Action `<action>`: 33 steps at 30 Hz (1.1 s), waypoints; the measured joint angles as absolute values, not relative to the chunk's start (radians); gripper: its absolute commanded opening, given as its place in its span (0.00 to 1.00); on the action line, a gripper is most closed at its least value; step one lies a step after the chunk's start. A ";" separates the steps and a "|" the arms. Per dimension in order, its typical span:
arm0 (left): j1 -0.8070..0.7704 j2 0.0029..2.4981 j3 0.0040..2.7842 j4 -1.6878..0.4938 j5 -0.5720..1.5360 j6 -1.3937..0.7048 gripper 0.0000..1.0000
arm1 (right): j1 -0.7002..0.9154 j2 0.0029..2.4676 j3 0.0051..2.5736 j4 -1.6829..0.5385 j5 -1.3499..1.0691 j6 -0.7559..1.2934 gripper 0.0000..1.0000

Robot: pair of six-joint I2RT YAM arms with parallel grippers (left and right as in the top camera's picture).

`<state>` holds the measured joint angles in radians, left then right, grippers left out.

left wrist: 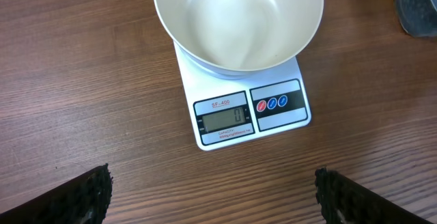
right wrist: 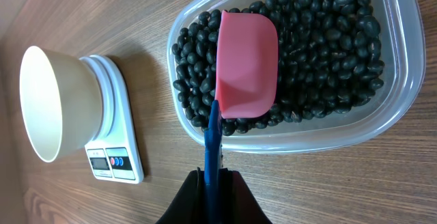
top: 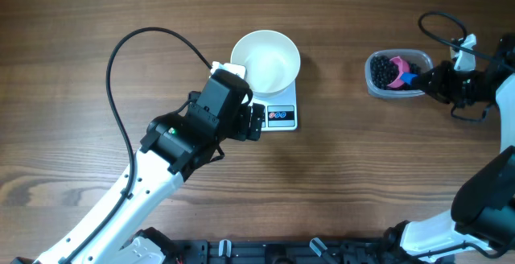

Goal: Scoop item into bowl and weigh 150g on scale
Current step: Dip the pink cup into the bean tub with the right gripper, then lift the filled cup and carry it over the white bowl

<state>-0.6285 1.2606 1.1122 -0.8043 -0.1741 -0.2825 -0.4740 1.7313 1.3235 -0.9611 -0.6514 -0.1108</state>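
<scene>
Clear tub (right wrist: 403, 67) of glossy black beans (right wrist: 328, 39) is set right of the scale (top: 280, 116); pink scoop (right wrist: 247, 63) is pinched by right gripper (right wrist: 213, 183); left gripper (left wrist: 212, 197) is spread wide.

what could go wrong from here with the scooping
1. The right gripper holds the scoop only by its thin handle. Once loaded, it might twist and spill beans on the table, since the tub stands apart from the bowl.
2. The open left gripper hovers close to the scale. A nudge could shift the bowl or upset the reading.
</scene>
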 measured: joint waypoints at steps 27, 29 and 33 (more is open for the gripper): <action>-0.628 1.261 1.112 -0.804 -0.174 -0.282 1.00 | -0.658 1.734 1.324 -0.995 -0.865 -0.111 0.04; -0.628 1.261 1.112 -0.804 -0.174 -0.282 1.00 | -0.670 1.734 1.324 -0.999 -0.896 -0.111 0.04; -0.628 1.261 1.112 -0.804 -0.174 -0.282 1.00 | -0.694 1.734 1.324 -1.003 -0.947 -0.113 0.04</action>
<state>-0.6285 1.2606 1.1122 -0.8040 -0.1741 -0.2825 -0.6937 1.7336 1.3235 -1.0031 -0.9474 -0.1135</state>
